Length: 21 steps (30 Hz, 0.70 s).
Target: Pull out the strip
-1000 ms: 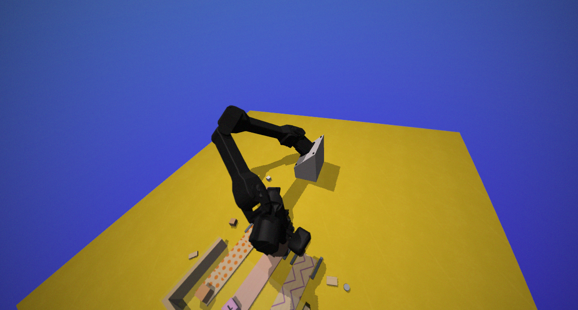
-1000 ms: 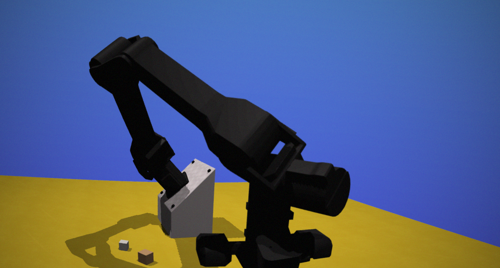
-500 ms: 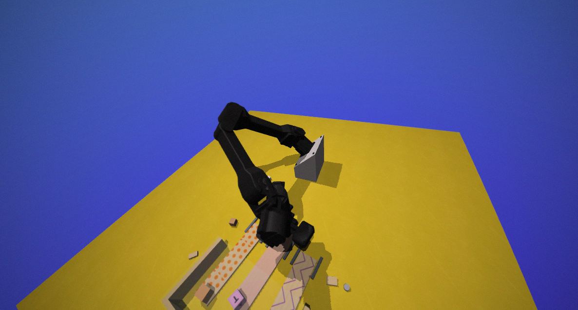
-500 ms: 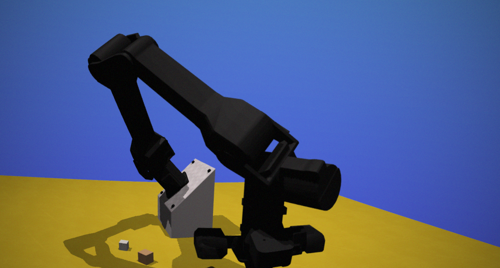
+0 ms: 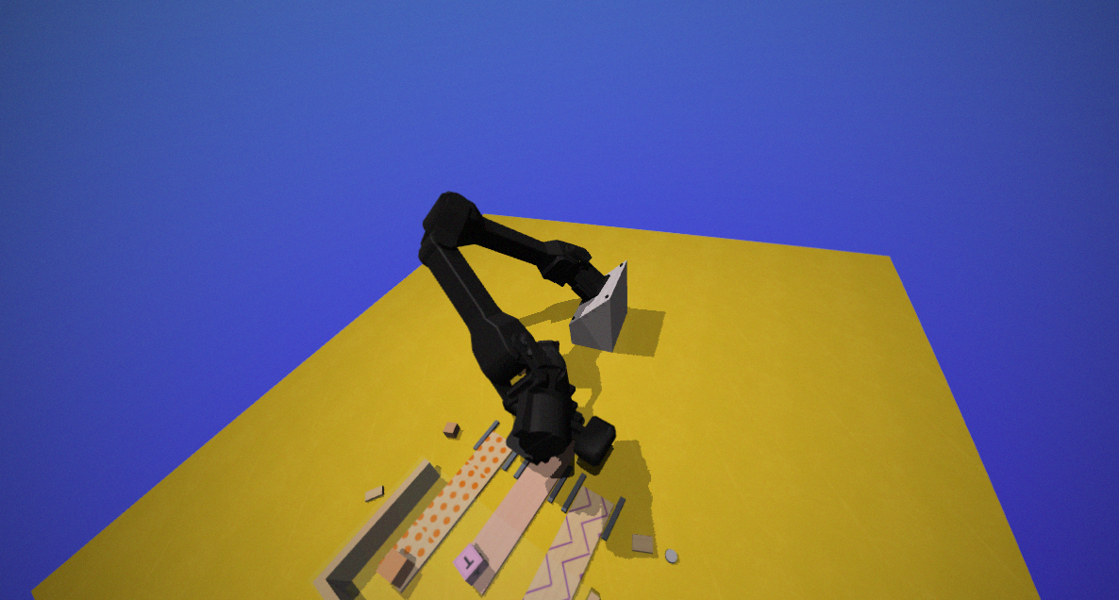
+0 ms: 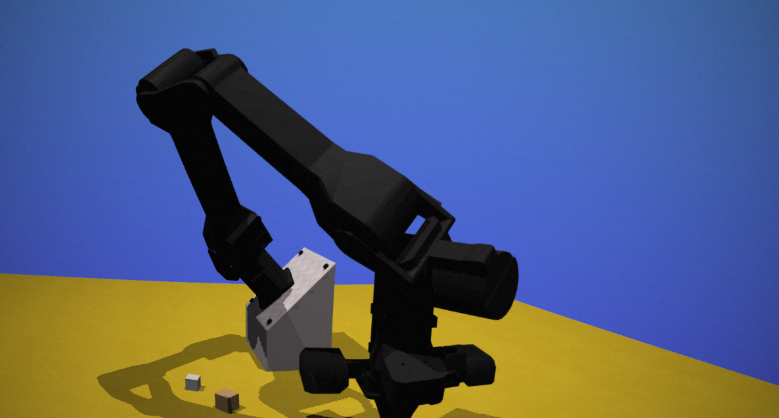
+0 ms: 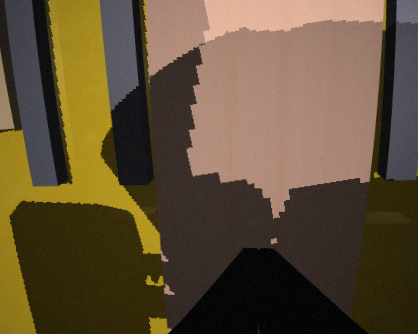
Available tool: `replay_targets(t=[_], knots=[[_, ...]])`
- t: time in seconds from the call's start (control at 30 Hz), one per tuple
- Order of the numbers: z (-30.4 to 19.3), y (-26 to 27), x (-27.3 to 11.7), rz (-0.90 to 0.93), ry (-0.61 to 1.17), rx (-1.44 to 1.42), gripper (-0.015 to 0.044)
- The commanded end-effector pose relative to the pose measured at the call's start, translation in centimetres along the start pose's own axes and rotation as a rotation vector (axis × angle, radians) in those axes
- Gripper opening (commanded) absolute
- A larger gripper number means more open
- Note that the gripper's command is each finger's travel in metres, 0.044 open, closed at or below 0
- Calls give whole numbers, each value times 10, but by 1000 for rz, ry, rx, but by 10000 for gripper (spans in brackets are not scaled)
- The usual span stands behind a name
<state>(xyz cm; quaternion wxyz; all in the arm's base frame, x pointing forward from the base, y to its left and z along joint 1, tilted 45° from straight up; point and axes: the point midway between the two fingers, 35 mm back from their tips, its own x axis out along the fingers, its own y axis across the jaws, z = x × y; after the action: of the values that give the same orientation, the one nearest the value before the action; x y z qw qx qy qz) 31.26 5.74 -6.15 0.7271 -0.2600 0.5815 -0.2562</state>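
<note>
Over plain pink strip end: jaws clenched, apparently pressing; labelled cube aboard.

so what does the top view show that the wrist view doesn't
Only the top view shows the labelled cube sitting on the far end of the plain pink strip, the orange-dotted strip, most of the zigzag strip, the grey base block and the arm's full reach. Only the wrist view shows the claw shut, empty, its tips low over the pink strip's near end. Both share that pink strip, the grey bars flanking it, and the yellow table.
</note>
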Motion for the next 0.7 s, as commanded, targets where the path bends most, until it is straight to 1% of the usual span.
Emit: replay_targets(t=[0.0, 0.67], knots=[[-13, -1, 4, -2, 20, -6, 0], [-43, -1, 4, -2, 21, -7, 0]])
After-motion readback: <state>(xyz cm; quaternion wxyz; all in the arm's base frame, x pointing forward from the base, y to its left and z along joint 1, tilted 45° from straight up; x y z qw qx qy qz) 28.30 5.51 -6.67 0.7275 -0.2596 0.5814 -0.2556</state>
